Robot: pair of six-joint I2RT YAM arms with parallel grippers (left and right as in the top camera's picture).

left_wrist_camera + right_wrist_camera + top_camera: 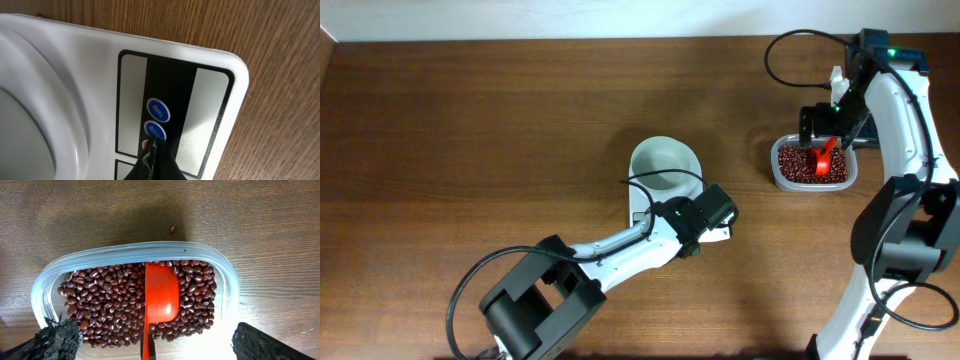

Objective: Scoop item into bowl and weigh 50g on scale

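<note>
1. Brown wood-grain tabletop (470, 120) carries everything, and both arms reach over it.
2. The left gripper (153, 147) has its two dark fingers pressed together into one point, with nothing between them.
3. This point is on the black panel (175, 85) of the white scale (75, 65), at the lower edge of a blue button (155, 130) marked MODE. A small red edge shows just to the left of the tip.
4. Just above that button is a second blue button marked TARE (158, 110), and a pale grey field lies on each side of the panel.
5. In the overhead view the white bowl (665, 160) stands on the scale, just beside the left gripper. Its inside shows only plain white.
6. The right gripper (822, 132) hangs over the far right part of the table, well apart from the scale. Its fingers (55, 340) stand wide apart, one at each lower corner of the wrist view.
7. Between them a red scoop (161, 295) lies with its cup on the beans, and its handle runs out of the lower edge of the view. Neither finger touches it in what is visible.
8. The scoop is inside a clear rounded-rectangular plastic tub (42, 287).
9. Small dark reddish-brown beans (105, 305) cover the floor of the tub.
10. One stray bean (172, 229) lies on the wood just beyond the far rim of the tub.
</note>
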